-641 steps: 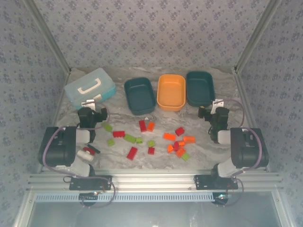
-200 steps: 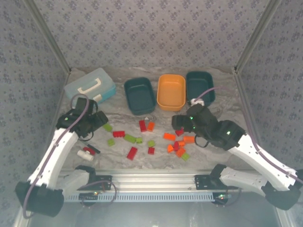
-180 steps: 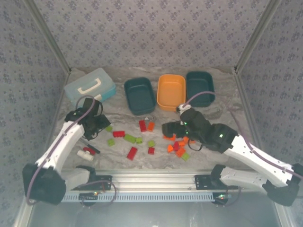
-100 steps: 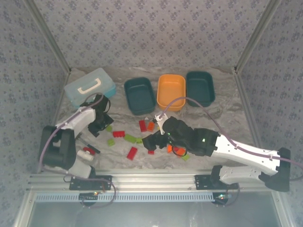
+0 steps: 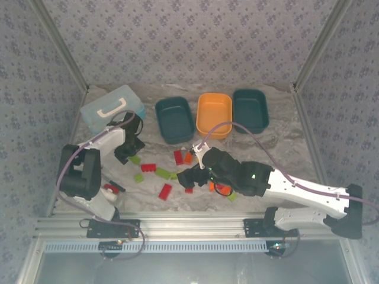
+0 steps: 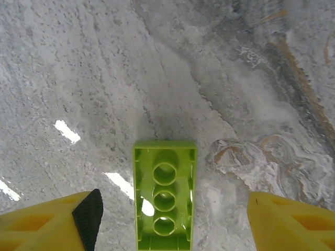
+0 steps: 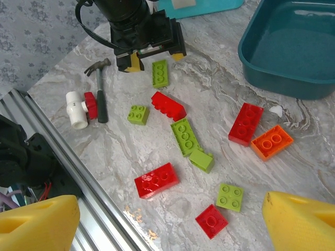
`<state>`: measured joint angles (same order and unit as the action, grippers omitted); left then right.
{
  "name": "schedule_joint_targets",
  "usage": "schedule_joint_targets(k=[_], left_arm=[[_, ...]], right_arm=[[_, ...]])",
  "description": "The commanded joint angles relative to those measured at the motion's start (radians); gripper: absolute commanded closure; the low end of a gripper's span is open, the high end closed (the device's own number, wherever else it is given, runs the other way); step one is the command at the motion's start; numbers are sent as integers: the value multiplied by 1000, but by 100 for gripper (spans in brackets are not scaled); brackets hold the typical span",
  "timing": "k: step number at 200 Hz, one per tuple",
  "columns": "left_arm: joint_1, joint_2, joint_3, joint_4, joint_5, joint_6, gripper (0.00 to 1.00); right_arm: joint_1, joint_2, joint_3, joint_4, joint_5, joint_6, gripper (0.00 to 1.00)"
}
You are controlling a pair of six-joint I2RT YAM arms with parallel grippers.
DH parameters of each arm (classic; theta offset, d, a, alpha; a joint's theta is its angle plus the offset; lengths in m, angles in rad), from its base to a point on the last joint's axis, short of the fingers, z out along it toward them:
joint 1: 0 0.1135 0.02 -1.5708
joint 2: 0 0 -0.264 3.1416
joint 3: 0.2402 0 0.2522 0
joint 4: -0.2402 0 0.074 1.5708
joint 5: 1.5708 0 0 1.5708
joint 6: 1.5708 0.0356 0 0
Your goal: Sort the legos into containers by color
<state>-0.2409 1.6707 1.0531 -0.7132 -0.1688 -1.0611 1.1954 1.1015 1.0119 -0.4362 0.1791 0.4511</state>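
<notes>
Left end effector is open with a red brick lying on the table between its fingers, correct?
Not red: the brick between the open fingers of the left end effector is lime green, lying on the table, as the left wrist view shows.

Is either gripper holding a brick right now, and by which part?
Nothing is held. The left gripper straddles a lime green brick lying hollow side up, with gaps on both sides. The right gripper hangs open above loose bricks.
</notes>
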Motion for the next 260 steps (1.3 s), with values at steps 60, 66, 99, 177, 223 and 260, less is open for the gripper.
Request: schedule_joint_targets(k=[60,66,99,177,223,260], left_arm=[[-11,37,-30,29,-15,-20,36],[-11,36,-39,29,-12,-22,37],[-15,31,-69,72,-8,-25,38],[-26,4,-103,127,-10,-2,62],[-51,-67,-94,102,-58,17,67],[-102,-126,-30,53,-88,54,68]], right_arm=[[-23,-5,-10,13,14,5,7],[-27,-5,-11,16,7,6,7],[-38,-5,-22,47,-36,14,8],[-79,-35,-116,180,-99,62,8],[-97,-46,-127,186,-104,71,8],[-115,-60,-133,185,-68,83,8]])
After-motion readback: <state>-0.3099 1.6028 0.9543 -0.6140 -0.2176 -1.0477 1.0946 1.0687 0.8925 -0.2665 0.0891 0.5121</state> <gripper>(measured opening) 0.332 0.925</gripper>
